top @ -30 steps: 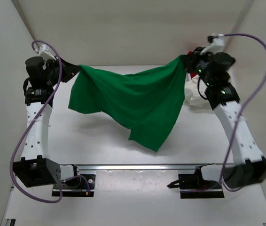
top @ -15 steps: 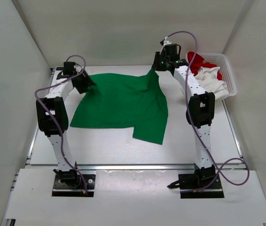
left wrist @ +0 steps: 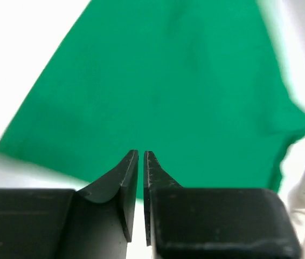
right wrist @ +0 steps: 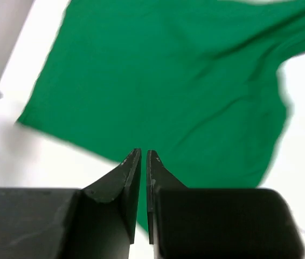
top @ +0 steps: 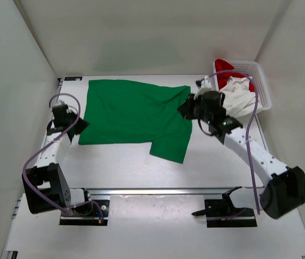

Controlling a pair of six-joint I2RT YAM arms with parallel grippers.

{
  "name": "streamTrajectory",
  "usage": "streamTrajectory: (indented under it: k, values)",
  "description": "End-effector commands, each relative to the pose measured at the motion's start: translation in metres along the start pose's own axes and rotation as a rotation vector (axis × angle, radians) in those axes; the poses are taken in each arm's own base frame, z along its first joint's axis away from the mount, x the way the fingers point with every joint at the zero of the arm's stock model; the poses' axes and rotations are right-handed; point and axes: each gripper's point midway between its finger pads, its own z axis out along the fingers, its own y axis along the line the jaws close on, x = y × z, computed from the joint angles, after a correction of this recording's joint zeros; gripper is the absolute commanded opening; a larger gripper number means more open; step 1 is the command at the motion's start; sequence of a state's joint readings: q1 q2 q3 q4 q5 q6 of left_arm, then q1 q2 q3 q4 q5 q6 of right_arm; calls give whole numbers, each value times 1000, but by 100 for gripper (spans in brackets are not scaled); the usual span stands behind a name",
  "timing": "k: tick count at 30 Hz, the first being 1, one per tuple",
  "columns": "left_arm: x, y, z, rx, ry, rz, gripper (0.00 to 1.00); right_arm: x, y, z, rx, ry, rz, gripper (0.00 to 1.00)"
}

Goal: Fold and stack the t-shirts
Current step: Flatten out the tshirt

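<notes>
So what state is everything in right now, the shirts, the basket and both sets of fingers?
Green shirt: spread flat on the table, unfolded, held by nothing.
Basket: upright, holding two shirts.
White shirt: crumpled in the basket.
Red shirt: bunched in the basket, partly under the white one.
Left fingers: shut, empty.
Right fingers: shut, empty.

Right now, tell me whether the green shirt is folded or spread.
Spread: the green shirt lies flat on the table, one sleeve sticking out, no fold made.
</notes>
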State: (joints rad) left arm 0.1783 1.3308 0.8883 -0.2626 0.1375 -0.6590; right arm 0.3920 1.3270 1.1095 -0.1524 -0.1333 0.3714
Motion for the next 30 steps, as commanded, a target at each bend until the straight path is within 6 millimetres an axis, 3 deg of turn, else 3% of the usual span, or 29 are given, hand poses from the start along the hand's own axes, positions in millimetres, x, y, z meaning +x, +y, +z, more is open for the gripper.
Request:
streamTrajectory:
  k: [1, 2, 4, 5, 6, 10, 13, 18, 23, 26, 29, 30]
  values:
    - [31, 67, -3, -167, 10, -123, 22, 42, 24, -13, -50, -19, 35, 7]
    - [39, 81, -6, -197, 15, -158, 27, 68, 28, -24, -70, 10, 36, 8]
    - [38, 91, -8, -229, -3, -179, 35, 96, 29, -36, -99, 28, 64, 12]
    - [41, 98, -7, -262, -2, -189, 37, 95, 37, -46, -138, 9, 75, 15]
    - [40, 104, -8, -283, -9, -214, 41, 117, 31, -50, -137, 47, 81, 17]
    - [48, 127, -5, -337, -10, -301, 46, 149, 24, -74, -161, 60, 116, 23]
    - [59, 145, 4, -385, 16, -341, 50, 152, 22, -81, -169, 57, 130, 24]
    - [58, 143, 21, -377, 4, -406, 49, 151, 14, -84, -160, 51, 108, 25]
    - [53, 129, 34, -349, 8, -396, 43, 153, 14, -81, -166, 56, 113, 24]
    - [54, 128, 35, -329, 14, -409, 22, 154, 15, -80, -163, 60, 109, 24]
    - [52, 129, 34, -329, 22, -394, 0, 162, 0, -75, -96, 72, 127, 25]
    - [49, 126, 33, -322, 16, -390, 0, 166, -4, -74, -74, 82, 148, 25]
